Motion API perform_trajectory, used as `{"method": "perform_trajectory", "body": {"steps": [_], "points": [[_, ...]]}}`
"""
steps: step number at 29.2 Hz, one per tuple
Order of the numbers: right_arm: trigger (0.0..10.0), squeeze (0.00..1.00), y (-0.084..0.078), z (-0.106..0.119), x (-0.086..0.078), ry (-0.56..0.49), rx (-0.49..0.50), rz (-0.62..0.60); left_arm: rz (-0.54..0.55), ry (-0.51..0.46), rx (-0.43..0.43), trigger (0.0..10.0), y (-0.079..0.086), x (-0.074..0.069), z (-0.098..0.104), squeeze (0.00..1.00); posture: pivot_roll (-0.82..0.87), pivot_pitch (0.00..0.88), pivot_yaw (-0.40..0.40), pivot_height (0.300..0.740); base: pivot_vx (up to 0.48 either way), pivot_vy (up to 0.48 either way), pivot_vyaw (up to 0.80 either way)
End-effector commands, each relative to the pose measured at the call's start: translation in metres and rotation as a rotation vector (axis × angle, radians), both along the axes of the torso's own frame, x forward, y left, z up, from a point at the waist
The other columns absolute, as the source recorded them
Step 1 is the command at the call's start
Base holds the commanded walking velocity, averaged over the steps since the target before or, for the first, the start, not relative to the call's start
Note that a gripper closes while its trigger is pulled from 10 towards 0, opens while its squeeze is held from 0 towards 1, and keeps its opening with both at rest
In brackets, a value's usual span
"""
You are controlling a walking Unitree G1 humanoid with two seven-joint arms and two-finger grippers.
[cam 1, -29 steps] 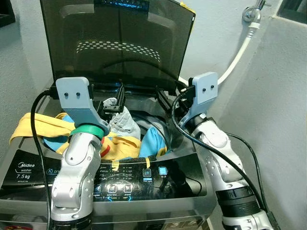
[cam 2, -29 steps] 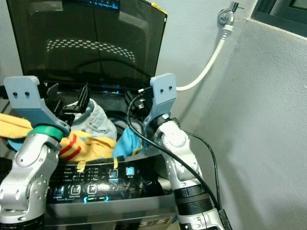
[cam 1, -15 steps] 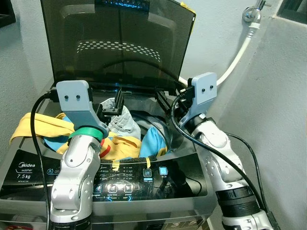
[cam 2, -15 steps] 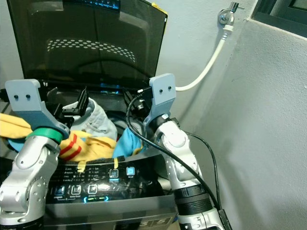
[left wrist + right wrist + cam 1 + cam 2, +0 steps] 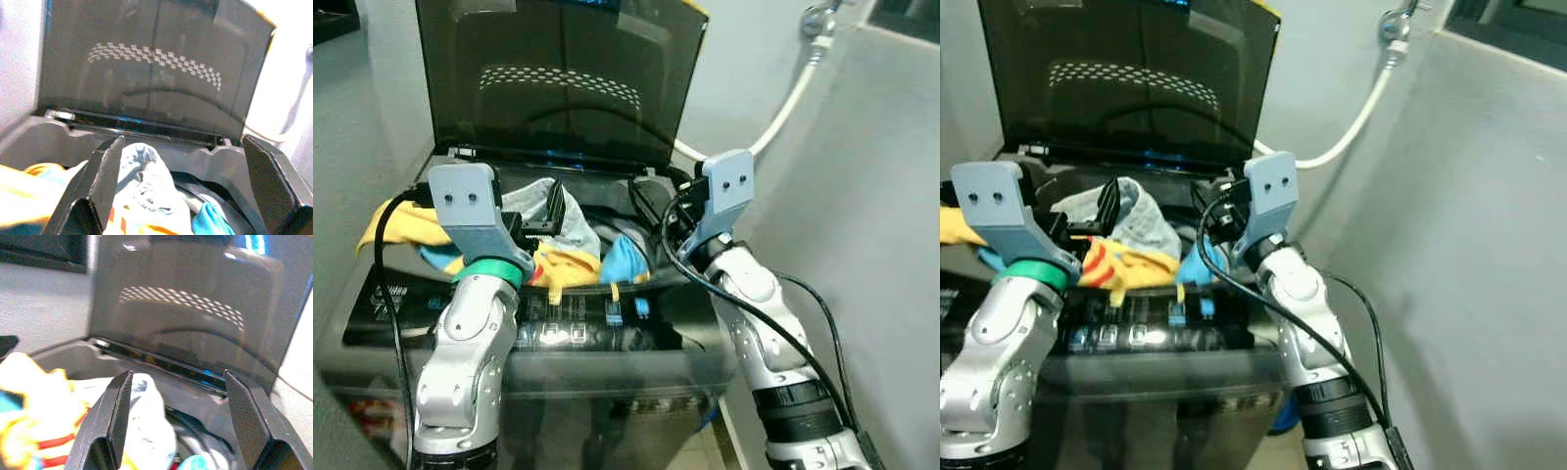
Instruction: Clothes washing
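A top-loading washing machine [image 5: 558,362] stands against a pale wall, its dark tinted lid [image 5: 563,83] raised upright at the back. A white hose [image 5: 783,108] runs from a wall tap down behind the machine on the robot's right. The control panel [image 5: 558,318] along the front edge is lit, though blur makes its buttons hard to read.

Clothes are heaped in and over the drum opening: a yellow garment [image 5: 396,223] spills across the machine's left rim, a pale grey-white piece [image 5: 576,223] sits highest near the middle, a yellow cloth with red stripes [image 5: 563,266] lies toward the front, and a light blue item [image 5: 625,259] is tucked to the right, partly down in the drum.

Both arms are raised over the opening. The left gripper [image 5: 178,186] hangs just above the grey-white piece with its fingers spread wide and nothing between them. The right gripper [image 5: 178,421] is poised over the right of the pile, likewise parted and empty.

The step in hand looks like loading: the laundry is in the machine but not settled. Next, the overhanging yellow garment probably needs gathering off the rim and pushing down into the drum, with the heap pressed low enough for the lid to close.
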State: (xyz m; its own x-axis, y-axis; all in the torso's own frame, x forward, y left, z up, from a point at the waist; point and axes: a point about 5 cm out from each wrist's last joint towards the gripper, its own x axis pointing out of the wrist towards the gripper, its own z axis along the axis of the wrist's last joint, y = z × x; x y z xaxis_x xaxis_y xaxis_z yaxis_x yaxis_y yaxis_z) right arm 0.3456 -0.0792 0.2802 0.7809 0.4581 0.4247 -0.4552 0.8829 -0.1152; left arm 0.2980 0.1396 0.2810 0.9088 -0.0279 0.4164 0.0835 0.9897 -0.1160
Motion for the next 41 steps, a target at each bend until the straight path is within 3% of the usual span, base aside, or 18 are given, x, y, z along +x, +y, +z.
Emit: {"method": "perform_trajectory", "body": {"steps": [1,28,30,34,41], "points": [[10.0,0.00,0.000,-0.002,0.000,0.004,-0.008,-0.003,-0.009,0.021,0.001,10.0,-0.002,0.000,-0.005,0.00,0.07,0.000,-0.088,0.740,-0.412,0.000,0.00],[10.0,0.00,0.001,-0.002,-0.001,0.005,-0.005,-0.004,0.009,0.034,0.006,10.0,0.004,0.003,-0.007,0.00,0.06,0.000,-0.080,0.740,-0.042,0.000,0.00],[10.0,0.00,0.002,-0.003,-0.001,0.008,-0.008,-0.003,0.006,0.049,0.003,10.0,0.004,0.004,-0.010,0.00,0.06,0.000,-0.083,0.740,0.000,0.000,0.00],[10.0,0.00,-0.001,-0.016,0.005,0.064,-0.035,-0.025,0.047,0.204,0.100,10.0,0.014,0.013,-0.038,0.00,0.06,0.000,-0.085,0.740,0.000,0.000,0.00],[10.0,0.00,0.002,-0.022,0.004,0.060,-0.098,-0.019,0.060,0.270,0.120,10.0,0.018,0.012,-0.054,0.00,0.06,0.000,-0.074,0.740,0.000,0.000,0.23]]}}
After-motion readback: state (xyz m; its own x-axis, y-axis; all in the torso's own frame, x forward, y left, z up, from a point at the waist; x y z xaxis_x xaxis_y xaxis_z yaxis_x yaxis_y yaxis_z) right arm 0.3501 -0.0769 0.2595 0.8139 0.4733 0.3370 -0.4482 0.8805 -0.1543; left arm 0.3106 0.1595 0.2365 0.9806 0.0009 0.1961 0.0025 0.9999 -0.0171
